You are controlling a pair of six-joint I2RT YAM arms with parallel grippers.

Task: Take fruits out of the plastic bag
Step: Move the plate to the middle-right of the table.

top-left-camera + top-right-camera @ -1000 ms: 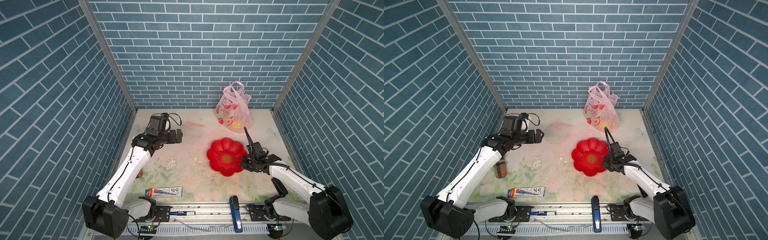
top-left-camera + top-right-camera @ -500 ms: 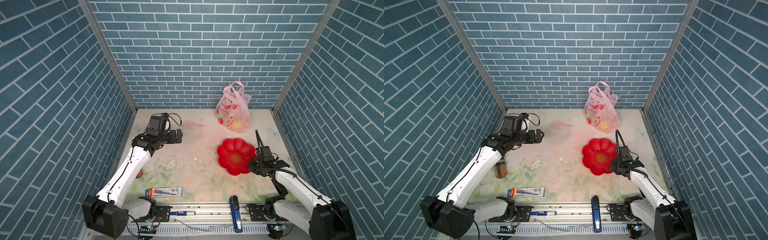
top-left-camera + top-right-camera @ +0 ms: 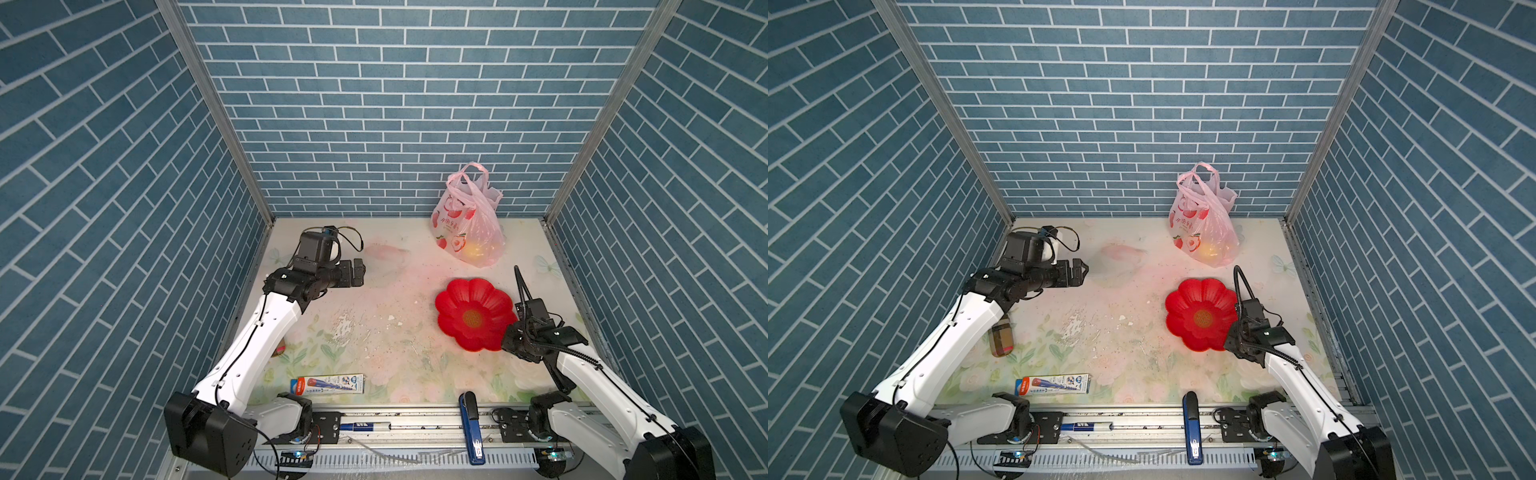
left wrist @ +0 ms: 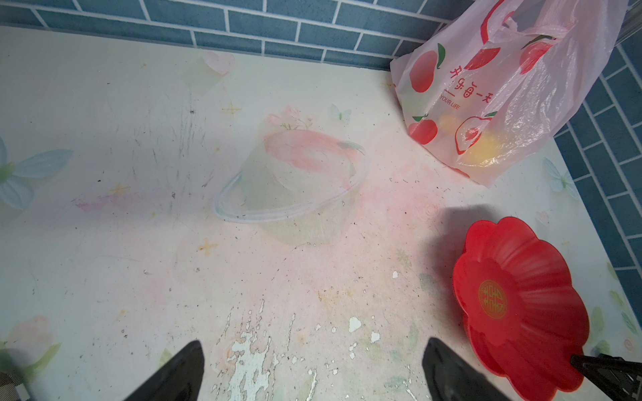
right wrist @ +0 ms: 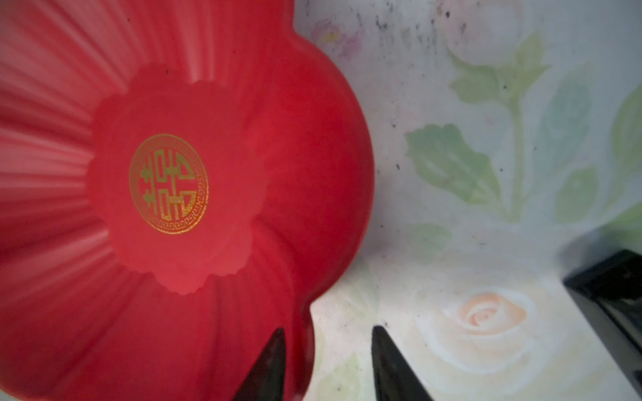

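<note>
The pale-pink plastic bag (image 3: 467, 226) (image 3: 1204, 226) (image 4: 503, 93) stands upright at the back right with its handles up. Fruits (image 3: 478, 249) (image 4: 486, 149) show only as yellow and orange blurs through its lower part. My left gripper (image 3: 358, 272) (image 4: 314, 342) hovers open over the left middle of the table, far from the bag, with nothing between its fingers. My right gripper (image 3: 509, 338) (image 5: 329, 330) is at the near right edge of the red flower-shaped plate (image 3: 476, 318) (image 5: 173, 173). Its jaws stand apart astride the rim, one finger over the plate and one outside it.
Only a faded print on the flat tabletop lies between my left gripper and the bag. A toothpaste box (image 3: 330, 383) and a blue stapler (image 3: 471, 432) lie along the front edge. A brown jar (image 3: 1001, 336) lies under my left arm. Brick walls close three sides.
My right gripper pulled the red plate to the right, then its jaws opened off the rim. The left arm and the bag have not moved.
</note>
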